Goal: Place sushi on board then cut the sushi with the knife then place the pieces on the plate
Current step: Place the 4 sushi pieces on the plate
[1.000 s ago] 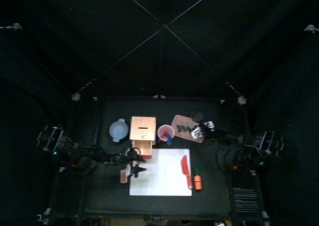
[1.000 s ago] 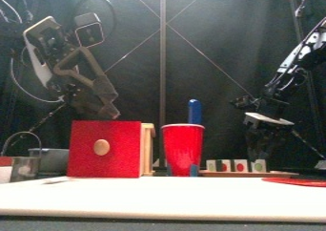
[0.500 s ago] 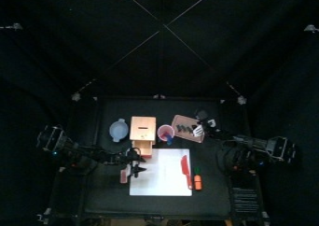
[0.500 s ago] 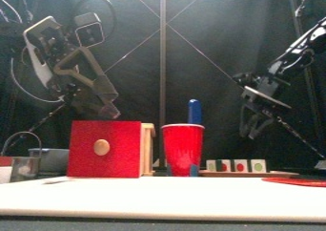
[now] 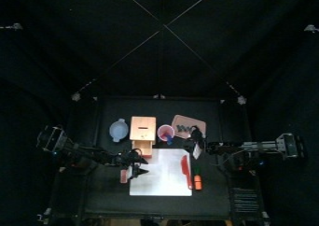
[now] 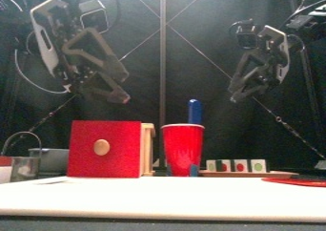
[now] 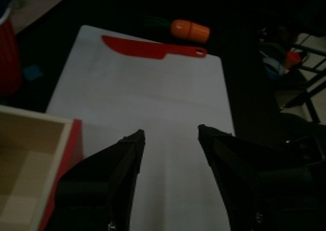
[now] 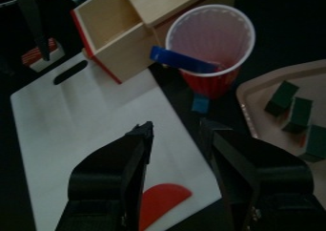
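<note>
The sushi roll (image 5: 191,130) lies as dark green blocks on the pink tray (image 5: 181,120) at the back, right of the red cup (image 5: 165,132). The blocks (image 8: 283,96) also show in the right wrist view. A blue knife (image 6: 193,111) stands in the cup (image 6: 182,147). The red knife (image 5: 185,164) lies on the white board (image 5: 159,178), near its right side. My left gripper (image 5: 134,162) hangs open over the board's left edge, holding nothing. My right gripper (image 5: 200,151) is open and empty, raised between the tray and the board (image 8: 95,120).
A wooden box (image 5: 142,129) with a red drawer front (image 6: 105,149) stands behind the board's left part. A blue-grey bowl (image 5: 118,130) sits left of the box. An orange toy (image 5: 196,182) lies at the board's right edge.
My right gripper has risen from low beside the tray and swung toward the middle. The left gripper has lifted a little. The sushi and knives have not moved.
</note>
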{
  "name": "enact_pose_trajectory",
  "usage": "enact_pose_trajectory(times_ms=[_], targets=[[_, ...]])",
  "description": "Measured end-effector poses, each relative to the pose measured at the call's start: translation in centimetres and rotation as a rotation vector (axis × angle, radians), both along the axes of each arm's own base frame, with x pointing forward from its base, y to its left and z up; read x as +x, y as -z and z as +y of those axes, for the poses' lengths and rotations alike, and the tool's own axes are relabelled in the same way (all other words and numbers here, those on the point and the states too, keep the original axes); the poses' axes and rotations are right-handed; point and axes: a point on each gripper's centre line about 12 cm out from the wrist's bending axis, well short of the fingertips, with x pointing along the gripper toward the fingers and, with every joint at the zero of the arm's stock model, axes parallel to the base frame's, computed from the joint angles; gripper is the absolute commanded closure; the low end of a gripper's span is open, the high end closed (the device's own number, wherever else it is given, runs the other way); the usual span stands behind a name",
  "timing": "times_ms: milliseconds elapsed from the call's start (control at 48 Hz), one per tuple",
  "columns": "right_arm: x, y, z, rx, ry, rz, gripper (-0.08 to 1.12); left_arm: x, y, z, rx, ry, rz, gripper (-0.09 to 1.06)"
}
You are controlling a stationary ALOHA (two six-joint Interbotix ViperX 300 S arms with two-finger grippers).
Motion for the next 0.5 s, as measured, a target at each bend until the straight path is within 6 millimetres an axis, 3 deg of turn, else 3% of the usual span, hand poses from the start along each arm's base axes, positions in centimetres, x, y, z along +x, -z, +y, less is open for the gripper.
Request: enact_pose_trajectory(times_ms=[250,500], targets=[[-0.4,2.1,1.2,0.078,-0.001,0.059,0.23,0.8,0.8,-0.5,-0.019,-0.013,0.026,0.11],[-0.7,2.8,1.5,0.1,-0.001,0.079,0.24,1.1,0.9,-1.3,-0.033,-0.001,0.042,0.11]])
